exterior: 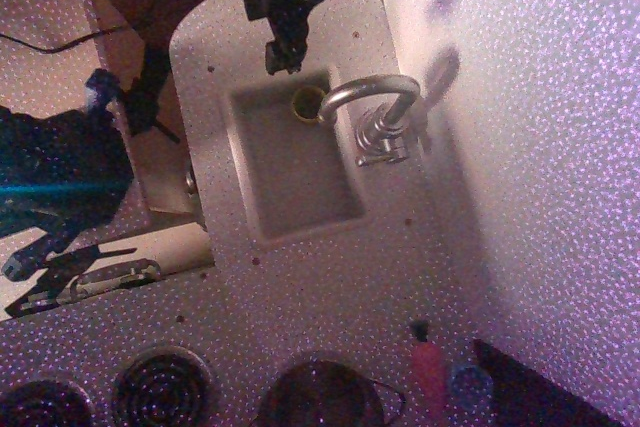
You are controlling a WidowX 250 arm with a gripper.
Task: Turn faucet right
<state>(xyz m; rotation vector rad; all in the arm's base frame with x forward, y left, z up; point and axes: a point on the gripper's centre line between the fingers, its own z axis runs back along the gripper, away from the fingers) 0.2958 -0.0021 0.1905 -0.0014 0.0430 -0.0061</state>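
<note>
The faucet [372, 107] is shiny silver metal with an arched gooseneck spout. It stands on the counter at the right rim of the sink [262, 209], with a small lever at its base. The spout arcs left over the sink, its tip above the yellow drain ring [306, 104]. My black gripper [283, 59] hangs over the sink's far edge, left of and behind the spout tip, not touching it. Its fingers sit close together with nothing between them.
A speckled wall [540, 147] rises right of the faucet. Stove burners [160, 387] and a dark pot [320, 395] sit at the near edge. A red bottle [428, 367] and a blue cup [468, 385] stand near right. Black clamps [70, 267] lie to the left.
</note>
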